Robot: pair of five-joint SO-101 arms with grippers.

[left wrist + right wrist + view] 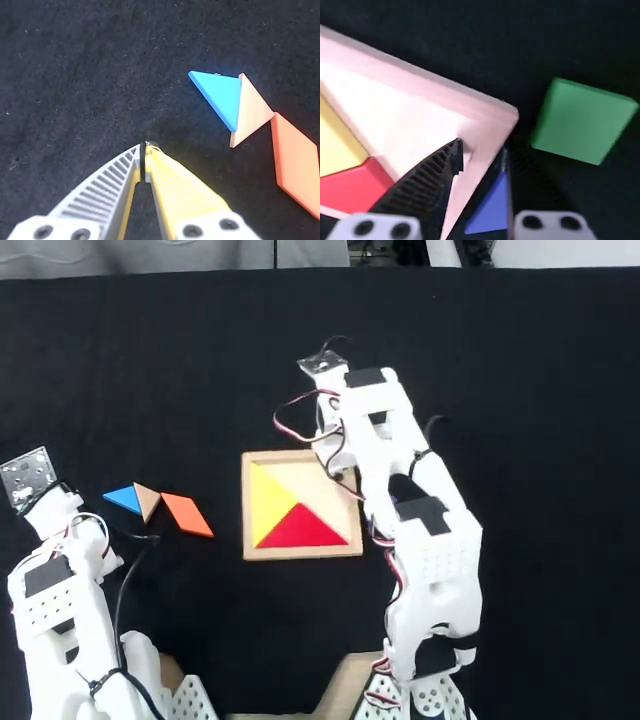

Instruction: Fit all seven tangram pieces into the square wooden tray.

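1. The left gripper (144,147) is clenched, its two tips pressed together above the black tabletop (520,390), with nothing between them.
2. The right gripper (481,152) sits over one corner of the tray (248,505), straddling the pale rim. A dark blue triangle (490,207) shows inside its span, just outside the rim. The gripper is not clamped on this piece but open around it.
3. In the high view the right arm reaches across the tray's far right corner and covers that corner.
4. Two pieces lie seated in the tray. A yellow triangle (268,502) fills the left part and a red triangle (303,530) the near part, and they meet along a diagonal. The rest of the tray floor is bare wood.
5. A green square (582,120) lies flat on the tabletop near the tray corner, beyond the right gripper and apart from it.
6. Three pieces lie in a row on the tabletop between the left arm and the tray, near the left gripper but not touching it:
   - a light blue triangle (220,95);
   - a wooden triangle (252,112), edge to edge with the light blue one;
   - an orange parallelogram (297,160), meeting the wooden triangle's corner on the tray side.
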